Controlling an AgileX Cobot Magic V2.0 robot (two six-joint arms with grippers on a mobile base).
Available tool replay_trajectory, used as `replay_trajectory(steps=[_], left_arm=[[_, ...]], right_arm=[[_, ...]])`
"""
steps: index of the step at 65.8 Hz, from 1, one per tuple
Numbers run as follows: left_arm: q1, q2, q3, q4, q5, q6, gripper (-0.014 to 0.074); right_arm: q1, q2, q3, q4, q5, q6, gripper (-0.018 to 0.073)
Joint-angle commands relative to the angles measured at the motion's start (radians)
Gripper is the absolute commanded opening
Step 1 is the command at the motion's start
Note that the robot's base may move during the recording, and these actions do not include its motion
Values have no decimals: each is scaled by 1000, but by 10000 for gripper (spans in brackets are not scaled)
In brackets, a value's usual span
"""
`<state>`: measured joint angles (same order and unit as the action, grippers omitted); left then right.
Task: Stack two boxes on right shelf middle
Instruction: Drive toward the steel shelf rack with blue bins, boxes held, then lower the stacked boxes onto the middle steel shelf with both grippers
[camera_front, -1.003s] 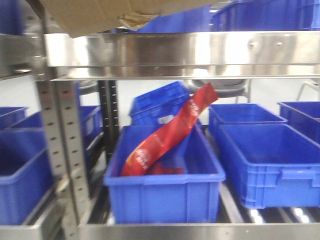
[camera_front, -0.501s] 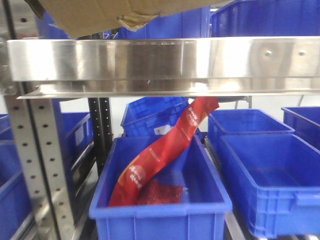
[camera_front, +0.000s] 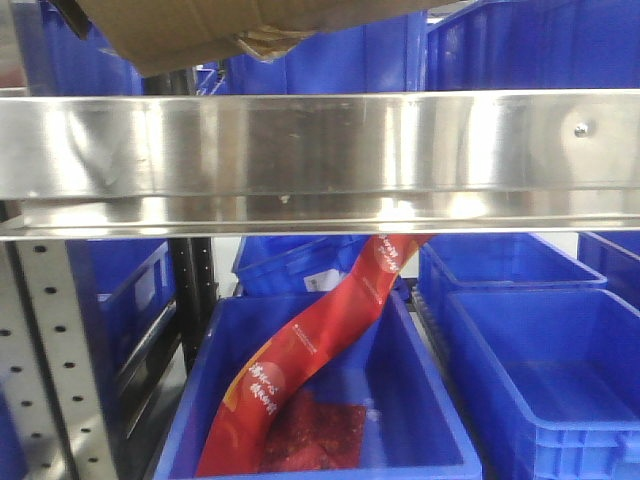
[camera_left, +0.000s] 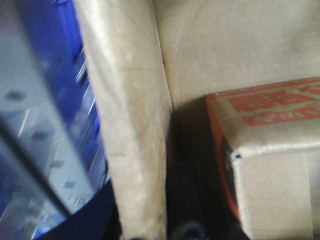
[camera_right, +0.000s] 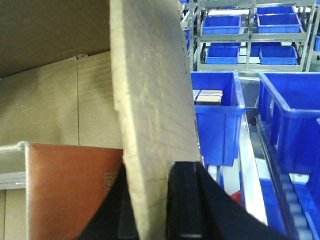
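A brown cardboard box (camera_front: 200, 25) hangs at the top of the front view, its torn bottom edge just above the shelf's shiny steel front rail (camera_front: 320, 140). My left gripper (camera_left: 142, 220) is shut on the box's left wall (camera_left: 130, 125), with one dark finger on each side. My right gripper (camera_right: 150, 200) is shut on the other wall (camera_right: 150, 90), and a black finger (camera_right: 185, 200) presses its outer face. Inside the box lies a smaller carton with orange print (camera_left: 270, 150), which looks red-brown in the right wrist view (camera_right: 70, 190).
Blue plastic bins (camera_front: 520, 45) stand on the shelf tier behind the rail. Below it, a blue bin (camera_front: 420, 400) holds a leaning red packet (camera_front: 310, 350), with more bins on the right. A punched upright (camera_front: 55, 350) stands at the left. Further bins (camera_right: 217, 115) lie to the right.
The steel rail has sunk lower in the front view and grown larger, and the punched upright has slid left. The box keeps its place at the top of the frame.
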<state>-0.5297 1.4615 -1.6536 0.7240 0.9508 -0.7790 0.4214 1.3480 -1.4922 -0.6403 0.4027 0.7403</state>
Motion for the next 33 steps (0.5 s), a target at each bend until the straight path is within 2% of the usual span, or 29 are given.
replay_trajectory(steps=[1,33], left_arm=[[-2,0,-8,22,-34,12,-111],[-2,1,-8,23,-34,12,-111]], right_arm=[[9,-22,-13,10,-284,17,-151],[9,-22,-13,10,-284,17,-151]])
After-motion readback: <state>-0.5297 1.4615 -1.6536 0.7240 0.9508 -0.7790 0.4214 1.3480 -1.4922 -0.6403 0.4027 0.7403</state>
